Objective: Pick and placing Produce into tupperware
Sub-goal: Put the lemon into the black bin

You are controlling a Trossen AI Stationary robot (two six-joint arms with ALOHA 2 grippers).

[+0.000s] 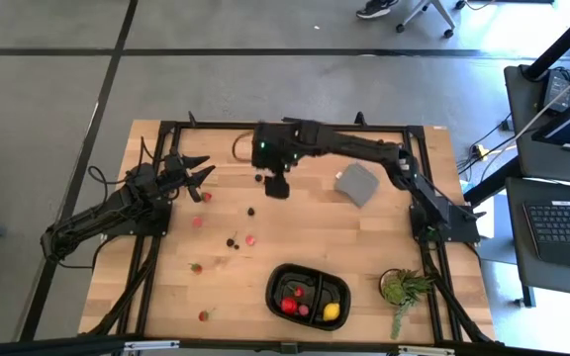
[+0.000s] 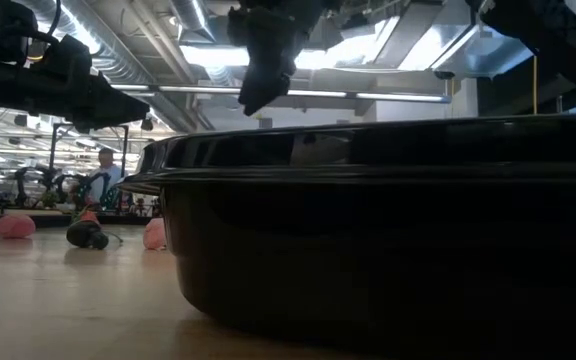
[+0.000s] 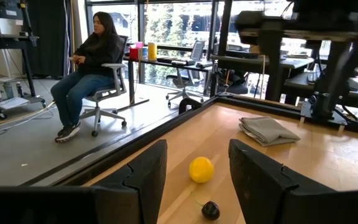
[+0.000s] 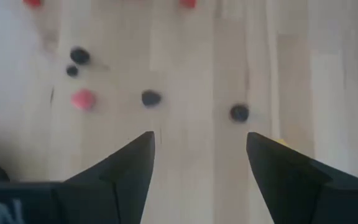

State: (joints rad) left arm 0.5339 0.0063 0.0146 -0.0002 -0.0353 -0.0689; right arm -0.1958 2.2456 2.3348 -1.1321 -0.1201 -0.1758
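A black shallow plastic tray (image 1: 310, 294) with rounded corners is placed on the light wooden table (image 1: 364, 237), at the near edge, and in it a yellow lemon (image 1: 332, 311) and red fruit pieces (image 1: 290, 305) are seen. Other small produce is scattered on the table between the two arms: red strawberry-like pieces (image 1: 250, 239) and tiny dark berries (image 1: 251, 211). The right gripper (image 1: 276, 187) is held above the middle of the table, over this loose fruit; in the right wrist view its two dark fingers (image 4: 126, 165) are spread apart with nothing between them, and a dark berry (image 4: 239, 112) and a red piece (image 4: 83, 99) are seen on the wood below. The left gripper (image 1: 199, 174) is held at the left side of the table, its fingers (image 3: 145, 171) parted and empty; through them a second yellow lemon (image 3: 201, 169) and a dark berry (image 3: 211, 210) are seen lying on the table. A grey folded cloth-like block (image 1: 356, 184) lies under the right arm, and a green leafy potted plant (image 1: 402, 289) stands just beside the tray. A person (image 3: 89, 65) is seated on an office chair beyond the table.
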